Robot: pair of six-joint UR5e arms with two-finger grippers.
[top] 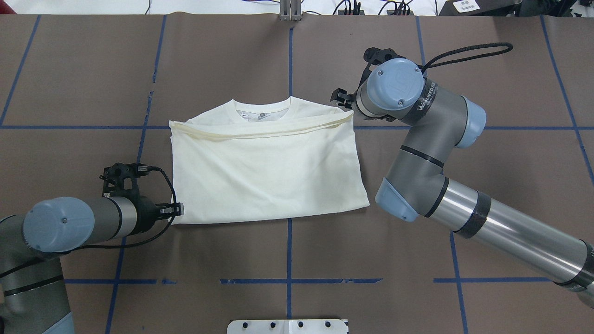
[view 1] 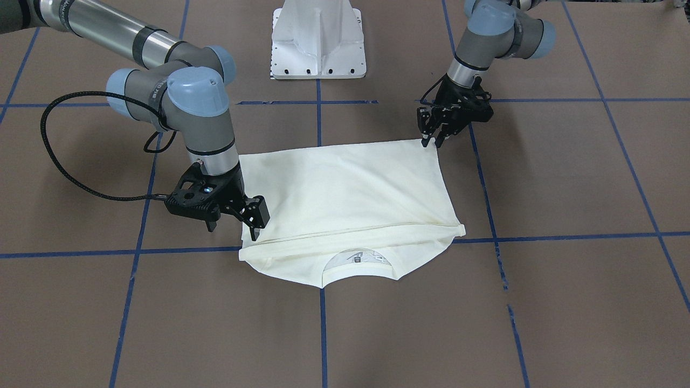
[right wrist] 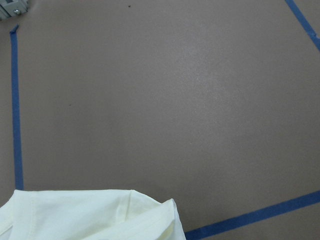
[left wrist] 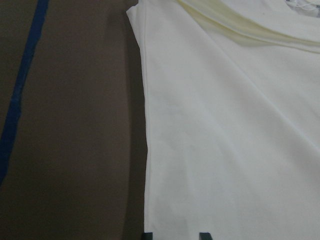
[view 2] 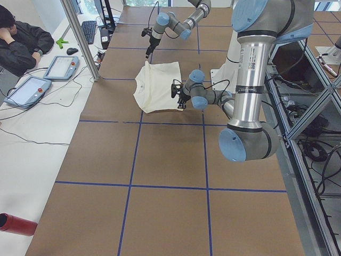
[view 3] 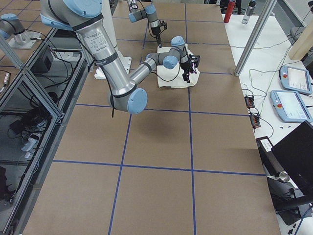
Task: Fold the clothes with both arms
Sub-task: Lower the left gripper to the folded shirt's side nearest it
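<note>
Find brown table (top: pixel 83 69) gridded with blue tape (top: pixel 289 250); carries folded cream T-shirt (top: pixel 264 171) and white pedestal base (top: pixel 287 326)

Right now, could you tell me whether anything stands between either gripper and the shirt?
Nothing visible does. The left gripper hangs at the shirt's corner on the robot's side, and the right gripper at a corner near the collar.

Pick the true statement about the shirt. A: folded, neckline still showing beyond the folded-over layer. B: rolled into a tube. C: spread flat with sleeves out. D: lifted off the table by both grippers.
A: the T-shirt lies flat as a folded rectangle, its neckline showing past the top layer.
</note>
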